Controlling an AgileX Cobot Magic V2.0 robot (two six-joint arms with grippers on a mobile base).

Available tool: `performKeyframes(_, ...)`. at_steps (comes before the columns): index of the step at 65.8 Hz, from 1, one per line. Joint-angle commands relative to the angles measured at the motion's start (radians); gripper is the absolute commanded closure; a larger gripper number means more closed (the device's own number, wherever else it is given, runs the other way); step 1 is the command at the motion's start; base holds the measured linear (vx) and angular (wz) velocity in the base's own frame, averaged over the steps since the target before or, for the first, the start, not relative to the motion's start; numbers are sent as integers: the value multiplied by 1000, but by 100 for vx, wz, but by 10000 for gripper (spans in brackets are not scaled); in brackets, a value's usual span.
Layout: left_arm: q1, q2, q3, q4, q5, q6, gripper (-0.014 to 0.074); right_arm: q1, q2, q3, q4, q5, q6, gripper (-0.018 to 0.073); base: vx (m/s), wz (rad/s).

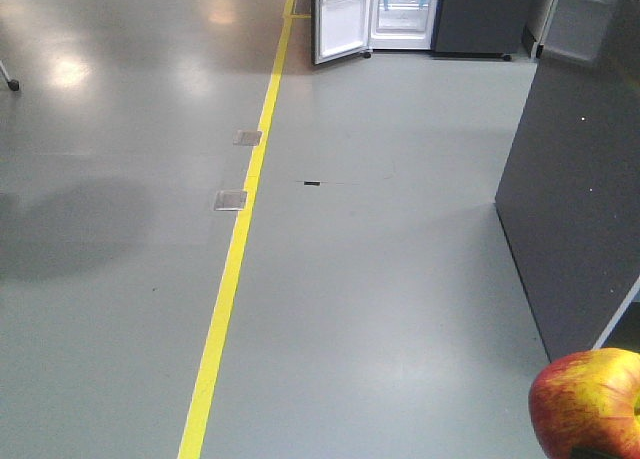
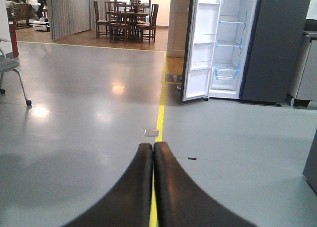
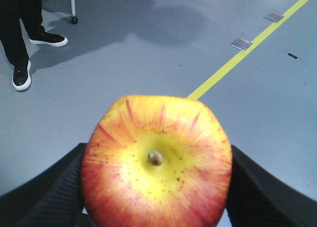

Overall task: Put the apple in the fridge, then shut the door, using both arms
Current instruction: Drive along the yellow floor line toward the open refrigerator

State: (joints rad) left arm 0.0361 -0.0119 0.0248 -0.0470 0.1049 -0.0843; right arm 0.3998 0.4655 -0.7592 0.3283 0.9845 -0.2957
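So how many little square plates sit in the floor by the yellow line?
3, all beside the yellow line: the farthest plate, toward the fridge, and the two nearer plates. More may be hidden.

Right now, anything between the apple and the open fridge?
Nothing visible. The apple is held far from the fridge. Bare floor lies between, and the door stands open. The dark cabinet stands close on the right of that route.
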Motion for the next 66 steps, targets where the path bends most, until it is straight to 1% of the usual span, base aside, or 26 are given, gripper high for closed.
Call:
performKeyframes(1,-1,-15,29,-4,-72,-7,602,-1,6,-25,21,-69,-2,195,10,3)
performKeyframes(66,-1,-15,29,-4,-72,-7,602,-1,6,-25,21,-69,-2,195,15,-4)
